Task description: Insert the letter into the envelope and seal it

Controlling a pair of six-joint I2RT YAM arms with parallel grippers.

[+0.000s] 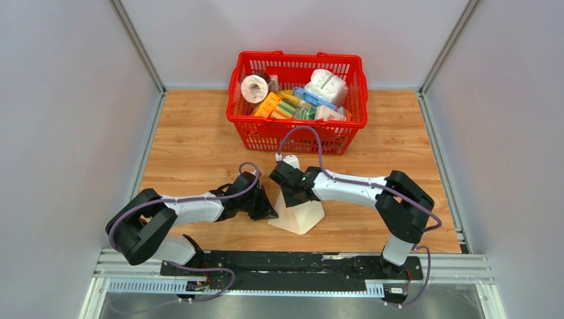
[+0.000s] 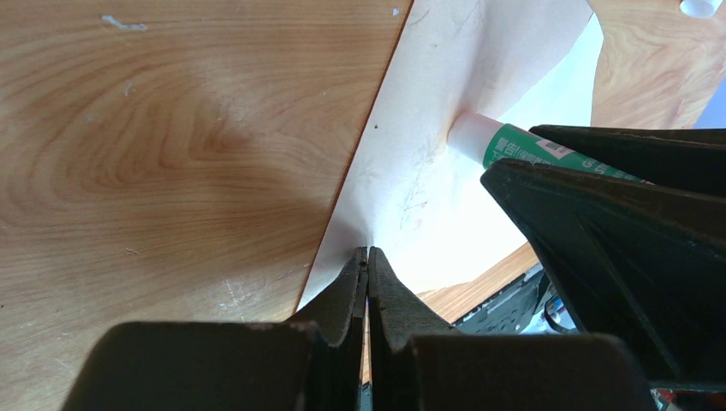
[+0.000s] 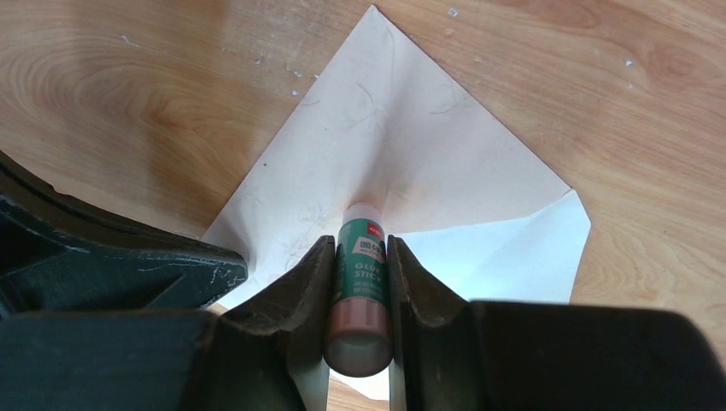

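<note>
Fig.: R gripper [image 3: 360,244], jaws part-closed on glue stick [image 3: 361,282], tip on envelope [image 3: 385,145] just ahead; L gripper [image 2: 368,257] shut empty, tips pressing down near its edge; letter [image 3: 505,253] right of tip; drag lightly, w/ even pressure.

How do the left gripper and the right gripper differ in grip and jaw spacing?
The left gripper grips nothing, its tips resting on the envelope, jaws touching; the right gripper clamps a glue stick, jaws held apart by it. The left gripper rests on flat paper; the right gripper presses its round stick's tip onto the envelope. Both are black; only the right is shut on something.
</note>
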